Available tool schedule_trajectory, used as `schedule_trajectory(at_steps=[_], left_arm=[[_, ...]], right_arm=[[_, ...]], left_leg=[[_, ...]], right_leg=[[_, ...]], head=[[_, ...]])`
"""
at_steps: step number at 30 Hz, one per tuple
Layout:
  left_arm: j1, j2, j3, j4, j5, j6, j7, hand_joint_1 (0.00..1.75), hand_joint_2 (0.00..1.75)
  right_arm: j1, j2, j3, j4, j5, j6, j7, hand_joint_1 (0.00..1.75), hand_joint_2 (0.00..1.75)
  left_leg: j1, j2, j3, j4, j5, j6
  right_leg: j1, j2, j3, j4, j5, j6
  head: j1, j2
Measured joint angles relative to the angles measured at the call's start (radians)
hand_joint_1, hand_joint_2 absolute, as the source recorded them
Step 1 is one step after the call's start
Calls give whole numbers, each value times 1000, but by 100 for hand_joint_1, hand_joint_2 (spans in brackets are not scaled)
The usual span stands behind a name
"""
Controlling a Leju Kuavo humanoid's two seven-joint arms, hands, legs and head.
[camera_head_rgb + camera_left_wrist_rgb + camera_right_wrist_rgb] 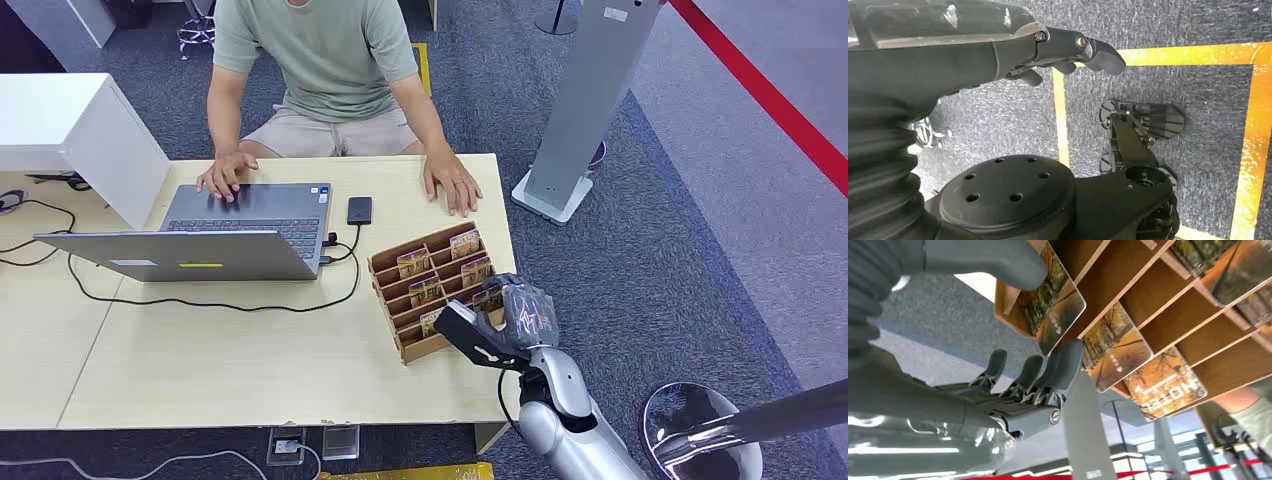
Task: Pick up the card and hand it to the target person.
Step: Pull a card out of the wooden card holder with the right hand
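- Spreading across the head view is the pale wooden worktop (230, 370), and the person in a pale green T-shirt (325, 50) sits at its far side with both hands resting near the open grey laptop (215, 235).
- Sitting by the worktop's right edge is the brown stepped cardboard card rack (425, 290), tiers of slots with several glossy autumn-photo cards standing in them.
- Reaching in at the rack's near right corner is the right robot hand (500, 325); in its wrist view the thumb lies over one face of the nearest glossy autumn-photo card (1053, 307) and a fingertip (1068, 362) comes up at the card's lower corner, a pinch forming, though I cannot tell whether it has closed firmly.
- That card sits in an end slot of the rack, half its length sticking out.
- Handling call: thin, stiff, light and slick-faced, so it looks best pinched flat on both faces at the exposed end and drawn straight along the slot; a skewed pull could tip the light rack.
- Hanging low over the grey carpet is the left robot hand (1068, 55), fingers only slightly bent, nothing in them.
- Hard to read: the rack's front slots are masked by the right robot hand in the head view, and the card's print is too blurred.
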Motion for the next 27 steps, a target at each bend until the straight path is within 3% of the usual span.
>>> schedule_trajectory(at_steps=[16,19,23,27], left_arm=[[0,0,0,0,0,0,1,0,175],[0,0,0,0,0,0,1,0,175],[0,0,0,0,0,0,1,0,175],[0,0,0,0,0,0,1,0,175]], right_arm=[[-7,8,-6,46,-17,-3,-13,86,175],[-9,11,-7,49,-20,-3,-13,101,175],[-15,12,-7,55,-25,-8,-16,136,175],[-19,13,-7,57,-29,-13,-21,155,175]], left_leg=[[0,0,0,0,0,0],[0,0,0,0,0,0],[0,0,0,0,0,0],[0,0,0,0,0,0]], right_leg=[[0,0,0,0,0,0],[0,0,0,0,0,0],[0,0,0,0,0,0],[0,0,0,0,0,0]], head=[[0,0],[0,0],[0,0],[0,0]])
